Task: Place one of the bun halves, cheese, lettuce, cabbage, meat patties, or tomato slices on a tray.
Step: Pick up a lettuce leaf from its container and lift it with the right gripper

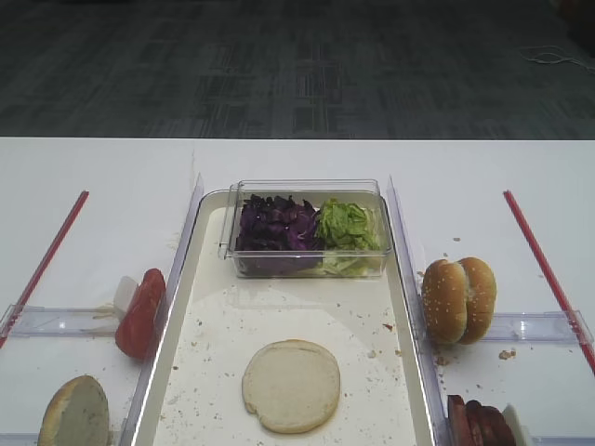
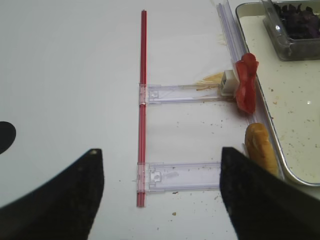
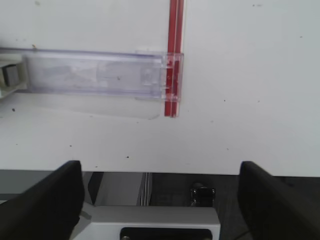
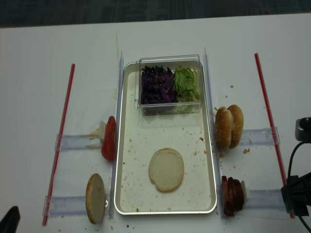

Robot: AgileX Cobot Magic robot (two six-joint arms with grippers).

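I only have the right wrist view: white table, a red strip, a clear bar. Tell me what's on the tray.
Observer: One bun half lies cut face up on the tray.
Operator: Report anything else in it.
Observer: A clear box at the far end holds purple cabbage and lettuce.
Operator: Give me the meat's position.
Observer: The meat patties stand on edge outside the tray's right rim, at the near end.

Both end effectors (image 3: pixel 160 200) (image 2: pixel 160 192) spread wide, empty, hovering high.
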